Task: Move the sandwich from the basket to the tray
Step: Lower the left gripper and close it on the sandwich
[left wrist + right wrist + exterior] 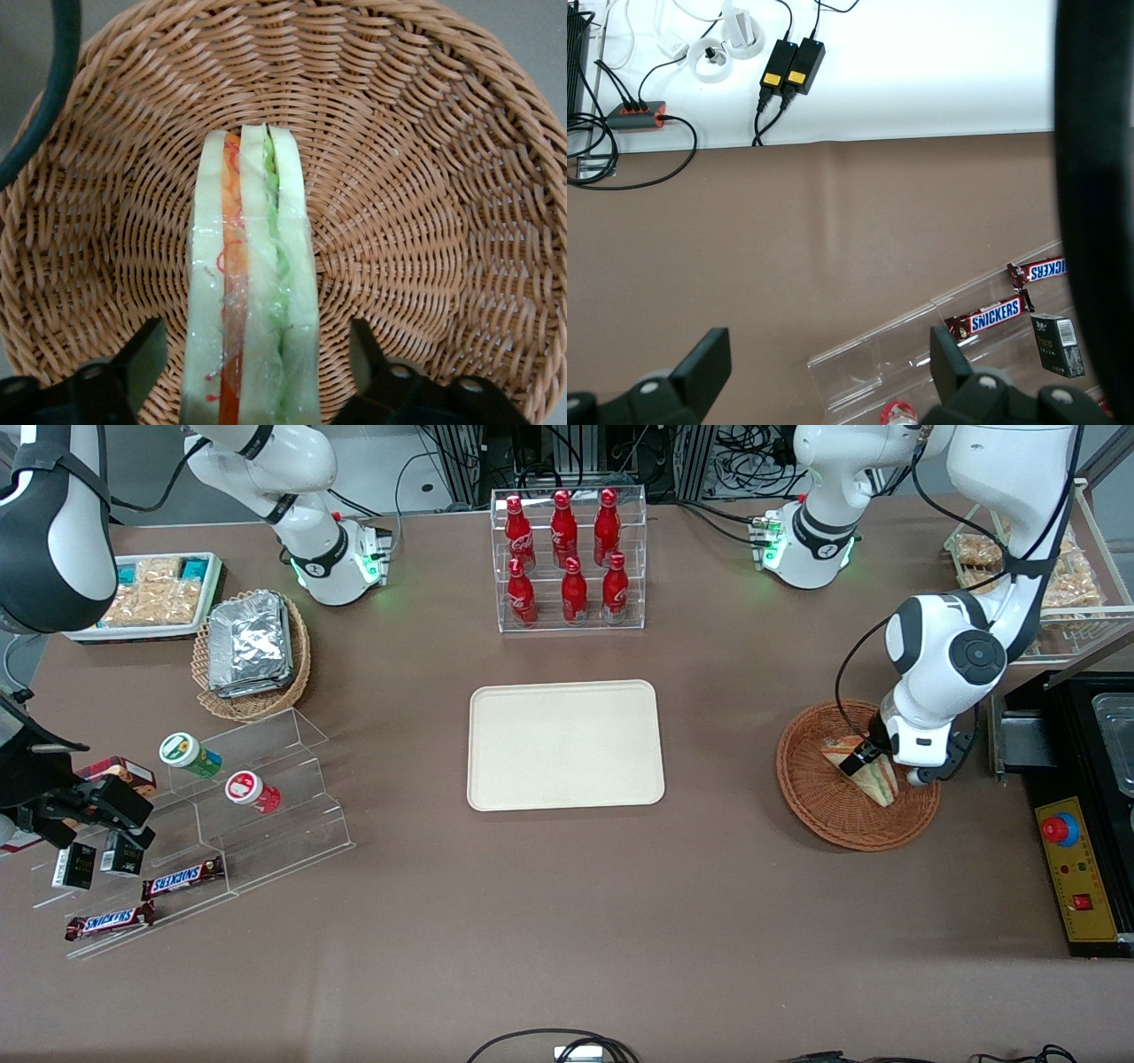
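A brown table (567, 921) filled the scene, with cables and frames along its farthest edge. The cream tray (565, 745) lay flat at the table's middle, nothing on it. Farther from the front camera than the tray stood a clear rack (570, 560) of red bottles.

Toward the working arm's end of the table, well apart from the tray, sat the reddish basket (819, 797). The left arm reached down over it, and its gripper (864, 762) hung above the basket.

The sandwich (864, 775) lay in the basket, standing on edge. In the wrist view the sandwich (250, 292) showed pale bread with an orange layer and a green layer under clear wrap, the woven basket (425, 177) all around it. It ran straight between the two fingers (133, 363) of the gripper (250, 376). The fingers stood wide, one on each side of the wedge, each with a clear gap to the bread, so the gripper held nothing.

Toward the parked arm's end stood a tan basket (257, 701) of foil packets and a clear stepped stand (257, 815) with snack bars.
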You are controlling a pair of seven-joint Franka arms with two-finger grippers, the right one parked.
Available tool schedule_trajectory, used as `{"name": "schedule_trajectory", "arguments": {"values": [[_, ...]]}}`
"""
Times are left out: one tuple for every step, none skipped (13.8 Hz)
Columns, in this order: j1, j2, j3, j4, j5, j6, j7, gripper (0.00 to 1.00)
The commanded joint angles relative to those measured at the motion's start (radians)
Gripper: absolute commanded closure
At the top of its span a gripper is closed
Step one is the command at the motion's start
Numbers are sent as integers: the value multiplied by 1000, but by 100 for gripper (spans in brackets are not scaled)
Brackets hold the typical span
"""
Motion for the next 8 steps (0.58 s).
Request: {"name": "schedule_trajectory", "arguments": {"values": [[0, 8, -1, -4, 15, 31, -41, 100], [0, 8, -1, -3, 15, 32, -40, 100], [0, 8, -1, -1, 16, 31, -41, 100], [0, 5, -1, 0, 16, 29, -41, 100], [1, -1, -3, 3, 16, 25, -41, 100], [0, -11, -3, 8, 15, 14, -41, 100], [0, -36, -4, 18, 16, -29, -34, 100], [-2, -62, -7, 41, 16, -91, -28, 100]]}}
